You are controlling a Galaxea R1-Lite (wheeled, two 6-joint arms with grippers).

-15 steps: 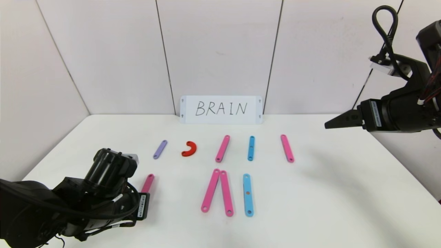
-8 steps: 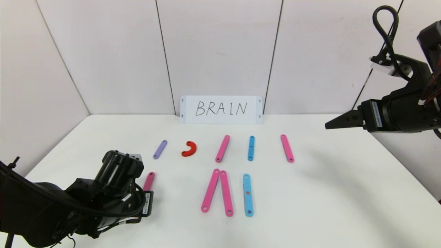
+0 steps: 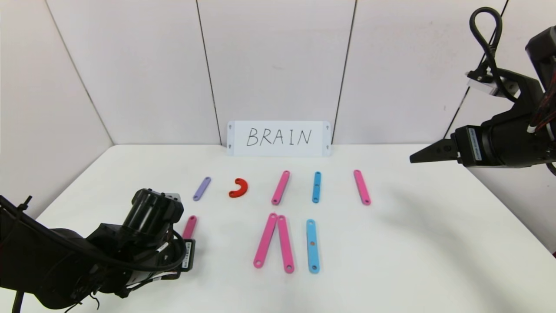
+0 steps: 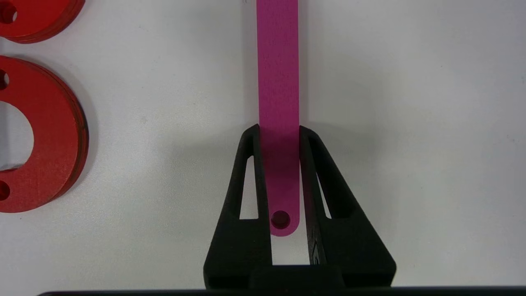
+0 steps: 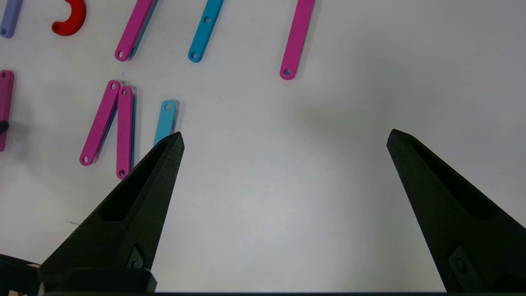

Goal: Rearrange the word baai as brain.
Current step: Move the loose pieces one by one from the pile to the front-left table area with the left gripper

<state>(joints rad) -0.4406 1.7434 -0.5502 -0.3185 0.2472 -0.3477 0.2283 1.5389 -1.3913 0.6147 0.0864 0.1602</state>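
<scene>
Gripping pink strip (image 4: pixel 278 123) — left gripper (image 4: pixel 279 130)

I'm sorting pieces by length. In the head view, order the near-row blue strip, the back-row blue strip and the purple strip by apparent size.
1. Near-row blue strip, longest.
2. Back-row blue strip.
3. Purple strip, shortest.
Nearness may exaggerate the first gap.

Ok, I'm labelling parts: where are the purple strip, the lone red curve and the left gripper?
purple strip (image 3: pixel 202 188), head view, mid-length.
red curve (image 3: pixel 239 188), head view, middle of the arc.
left gripper (image 4: pixel 279 133), left wrist view, between its fingertips, on the pink strip.
</scene>
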